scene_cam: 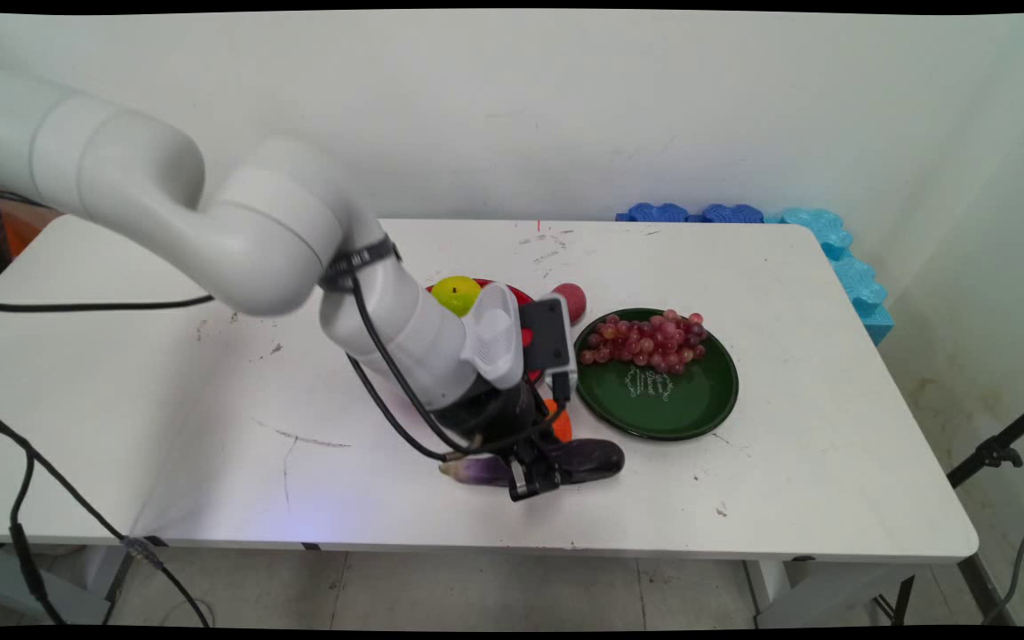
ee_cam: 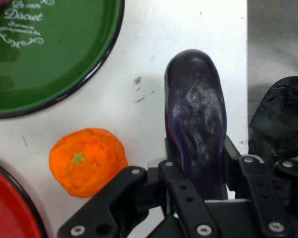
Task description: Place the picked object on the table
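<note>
Main view: gripper clenched on one eggplant, one orange beside it, one green plate with one grape bunch, one red plate.

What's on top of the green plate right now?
A bunch of red grapes lies on the far part of the green plate. White lettering shows on its bare middle; nothing covers the rest.
</note>
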Tool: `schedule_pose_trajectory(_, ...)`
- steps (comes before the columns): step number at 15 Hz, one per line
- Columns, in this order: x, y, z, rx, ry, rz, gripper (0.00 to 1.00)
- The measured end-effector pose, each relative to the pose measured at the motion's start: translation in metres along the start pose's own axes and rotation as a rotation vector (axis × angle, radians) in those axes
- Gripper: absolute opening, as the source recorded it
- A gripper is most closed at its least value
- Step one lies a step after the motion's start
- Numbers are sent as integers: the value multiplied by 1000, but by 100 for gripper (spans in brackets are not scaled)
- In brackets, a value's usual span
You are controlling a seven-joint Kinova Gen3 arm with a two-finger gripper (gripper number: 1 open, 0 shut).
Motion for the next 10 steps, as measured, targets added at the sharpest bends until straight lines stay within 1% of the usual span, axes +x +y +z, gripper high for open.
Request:
schedule_pose_trajectory(4,-7,4,22,4,-6,-9,0)
schedule_pose_trajectory(9,-14,7,38,4,-3,-6,0)
schedule_pose_trajectory(10,-15,7,39,3,-1,-5,100)
